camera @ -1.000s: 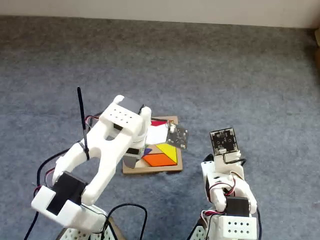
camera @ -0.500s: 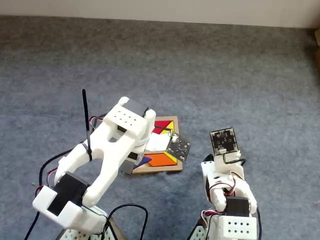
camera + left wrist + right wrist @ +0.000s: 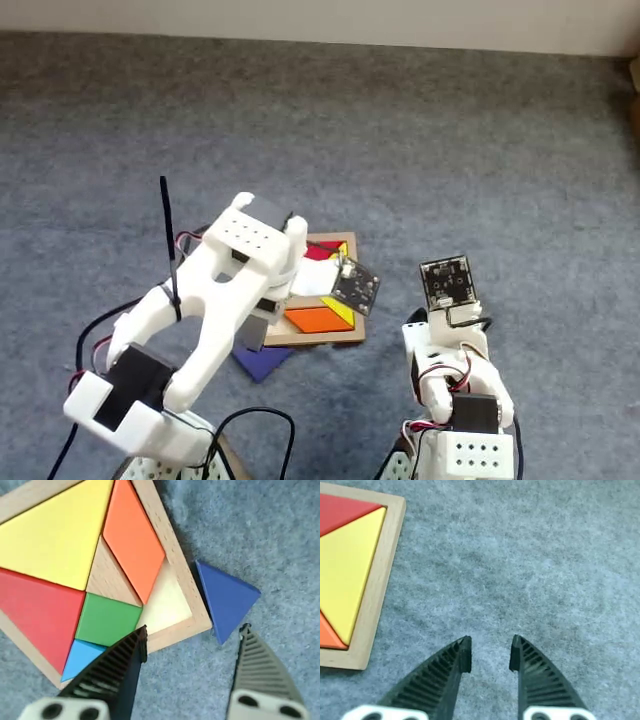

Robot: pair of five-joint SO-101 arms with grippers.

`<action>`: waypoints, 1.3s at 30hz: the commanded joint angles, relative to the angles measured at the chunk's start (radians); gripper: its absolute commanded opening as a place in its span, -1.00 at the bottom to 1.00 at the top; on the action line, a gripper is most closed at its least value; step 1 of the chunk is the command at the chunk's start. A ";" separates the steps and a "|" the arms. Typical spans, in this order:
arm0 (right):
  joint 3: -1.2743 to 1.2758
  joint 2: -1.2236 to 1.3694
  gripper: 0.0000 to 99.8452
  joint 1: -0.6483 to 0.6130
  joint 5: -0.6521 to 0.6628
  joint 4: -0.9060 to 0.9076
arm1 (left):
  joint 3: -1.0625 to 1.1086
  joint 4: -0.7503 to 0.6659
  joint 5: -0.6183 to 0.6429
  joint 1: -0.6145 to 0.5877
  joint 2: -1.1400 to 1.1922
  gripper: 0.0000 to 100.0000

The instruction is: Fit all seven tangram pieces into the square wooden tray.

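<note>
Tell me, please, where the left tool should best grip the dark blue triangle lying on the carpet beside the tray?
Probably from straight above: the blue triangle lies flat on the carpet. Close the open left tool across its two free edges, toward the corner pointing away from the tray, since its third edge lies close to the frame.

Covered edge to edge in grey-blue, short-pile carpet (image 3: pixel 470 140), flecked and slightly fuzzy when seen close from the wrist views. Bordered along the far side by a pale, plain strip (image 3: pixel 400 22), wall or skirting, impossible to tell which. Lit softly and evenly, with only faint shadows.
</note>
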 commanded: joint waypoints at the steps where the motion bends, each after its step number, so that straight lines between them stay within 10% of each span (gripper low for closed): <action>1: 0.099 -0.010 -0.72 0.012 0.014 0.004 | -0.048 -0.011 -0.092 -0.045 -0.067 -0.44; 11: 0.099 -0.010 -0.72 0.012 0.014 0.004 | 0.084 0.143 0.195 -0.045 -0.338 -0.52; 21: 0.099 -0.010 -0.72 0.012 0.014 0.004 | 0.532 -0.238 0.454 -0.033 -0.433 -0.37; 39: 0.099 -0.010 -0.72 0.012 0.014 0.004 | 0.633 -0.331 0.523 0.036 -0.421 -0.54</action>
